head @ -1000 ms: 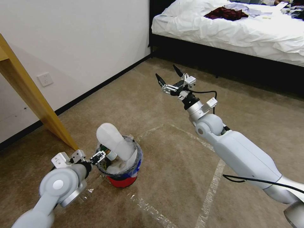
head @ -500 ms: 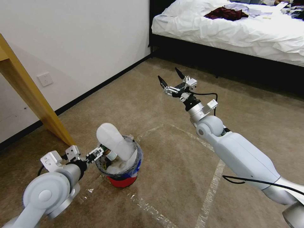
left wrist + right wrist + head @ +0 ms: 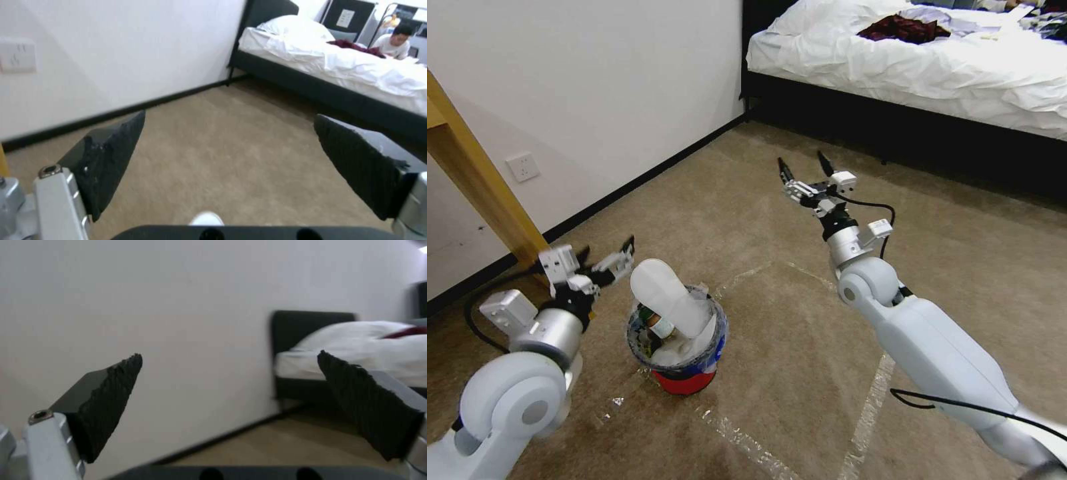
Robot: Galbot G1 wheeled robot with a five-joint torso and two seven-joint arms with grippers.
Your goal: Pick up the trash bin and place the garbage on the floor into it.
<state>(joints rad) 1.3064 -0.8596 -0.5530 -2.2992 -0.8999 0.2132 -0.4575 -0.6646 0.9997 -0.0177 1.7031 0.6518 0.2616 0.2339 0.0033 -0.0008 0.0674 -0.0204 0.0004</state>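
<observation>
Head view showed the left claw had let go of the trash bin: half a second before, it was at the bin's near-left rim, and now it hung raised and clear of the bin, up beside the wooden leg, its fingers spread wide with nothing between them. The right claw had drifted a little to the right and slightly down, also spread wide and holding nothing. The bin itself had not moved; it stood upright on the floor, at the corner of the pale tape lines.

Inside the bin, a white slipper stood on end, leaning against the far rim and sticking well above it. Beside the slipper, lower in the crinkled clear liner, lay a brown bottle with a white label and some white paper; the rest of the contents could not be made out.

From the left wrist, the claw's dark fingers stood far apart over bare carpet; from the right wrist, the fingers stood equally apart against the white wall.
</observation>
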